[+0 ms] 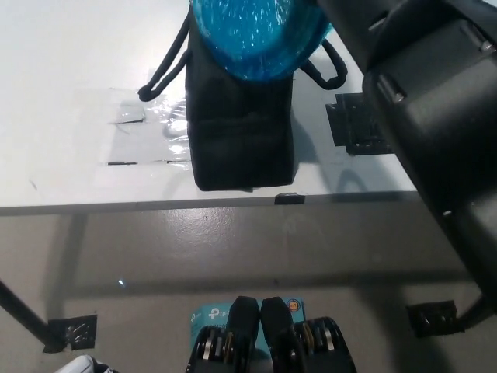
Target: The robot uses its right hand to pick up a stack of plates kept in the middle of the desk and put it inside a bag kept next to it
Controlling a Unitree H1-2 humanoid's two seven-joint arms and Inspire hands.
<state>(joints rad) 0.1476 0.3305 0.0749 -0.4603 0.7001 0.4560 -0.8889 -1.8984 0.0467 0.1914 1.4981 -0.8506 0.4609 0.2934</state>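
Carrying the plates point(256, 35) above the bag point(242, 128) at the desk's point(62, 62) front edge; right-hand grip hidden; next, lower them inside.

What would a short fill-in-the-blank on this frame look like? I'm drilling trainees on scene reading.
1. The stack of plates is coloured ____.
2. The plates hang over the mouth of the black ____.
3. The bag stands on the white ____, near its front edge.
4. The black arm comes in from the picture's ____ side.

Missing words: blue; bag; desk; right
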